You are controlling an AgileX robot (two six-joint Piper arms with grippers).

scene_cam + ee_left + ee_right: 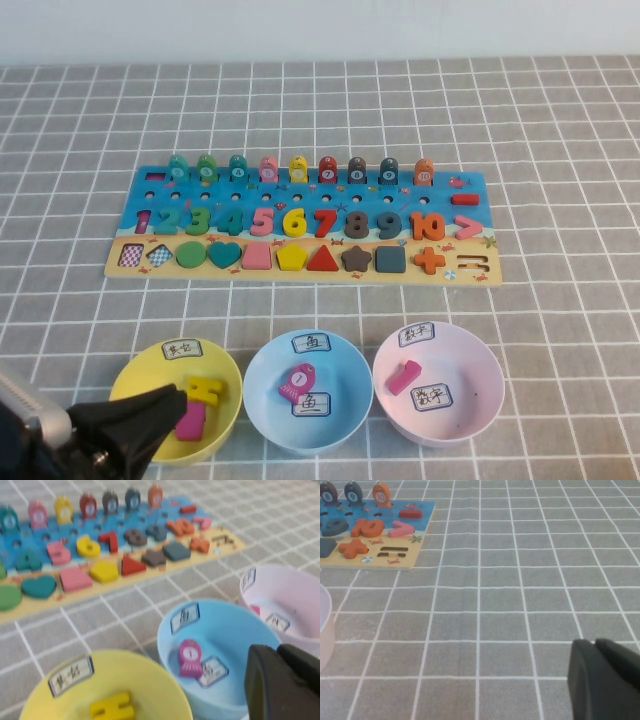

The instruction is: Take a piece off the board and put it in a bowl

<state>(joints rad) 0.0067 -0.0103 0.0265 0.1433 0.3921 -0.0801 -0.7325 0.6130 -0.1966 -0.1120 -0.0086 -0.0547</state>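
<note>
Reading left to right from the light blue bowl (308,392): your left gripper (135,425) hangs over the yellow bowl (150,372) beside it, fingers closed and empty. The piece (298,381) lies inside the light blue bowl, off the board (300,268). Right gripper (597,672) sits well apart over bare mat, fingers together. Risk: a low retreat could clip a bowl rim.

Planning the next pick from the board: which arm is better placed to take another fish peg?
Left, probably: the left gripper sits over the yellow bowl, facing the board. The right gripper is outside the high view, over bare cloth.
</note>
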